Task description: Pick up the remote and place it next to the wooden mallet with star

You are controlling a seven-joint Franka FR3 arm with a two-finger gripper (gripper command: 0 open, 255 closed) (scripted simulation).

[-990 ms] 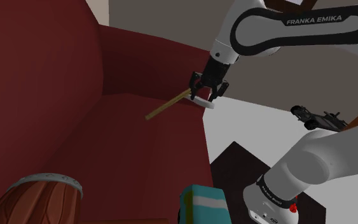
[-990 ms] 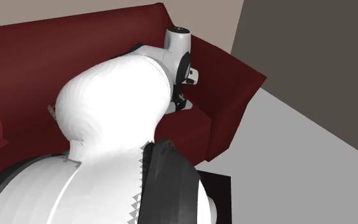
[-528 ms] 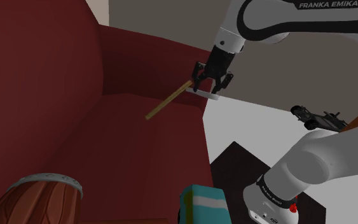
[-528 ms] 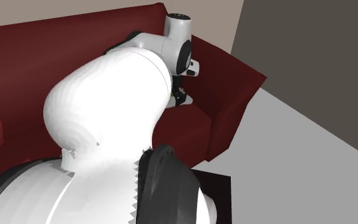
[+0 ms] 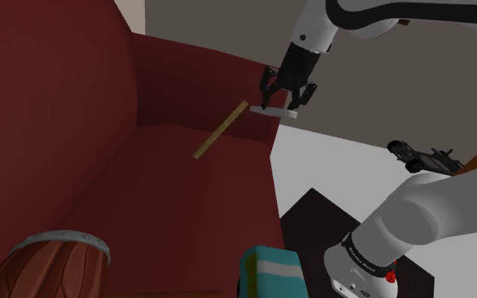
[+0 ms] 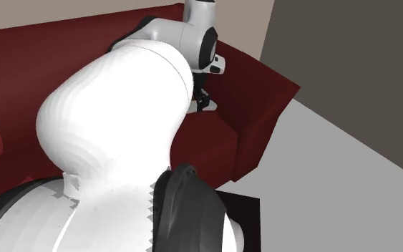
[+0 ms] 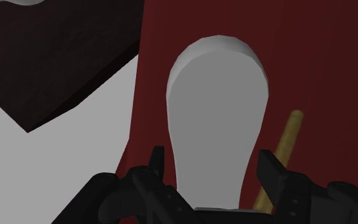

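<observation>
My gripper [image 5: 283, 100] is shut on a flat grey remote [image 5: 280, 110], held in the air just above the dark red sofa's arm [image 5: 253, 72]. In the wrist view the gripper [image 7: 213, 170] clasps the rounded grey remote [image 7: 215, 114] between its black fingers [image 7: 271, 170]. The mallet's thin wooden handle [image 5: 221, 129] lies slanted on the sofa seat [image 5: 185, 195], just to the shoulder view's left of the gripper. That handle [image 7: 284, 145] shows beside the remote; its head is hidden. In the second exterior view the gripper [image 6: 203, 102] peeks out past the big white arm.
A teal box [image 5: 272, 269] and a brown drum-like object [image 5: 54, 258] sit near the shoulder view's bottom edge. A dark mat [image 5: 317, 218] lies on the grey floor [image 5: 338, 165] under the stand. A small dark toy [image 5: 421, 156] lies farther right.
The gripper has risen with the remote, up and slightly to the shoulder view's right, from the seat's edge to above the sofa arm. The mallet handle's far end has swung up in the shoulder view; its near end stays put.
</observation>
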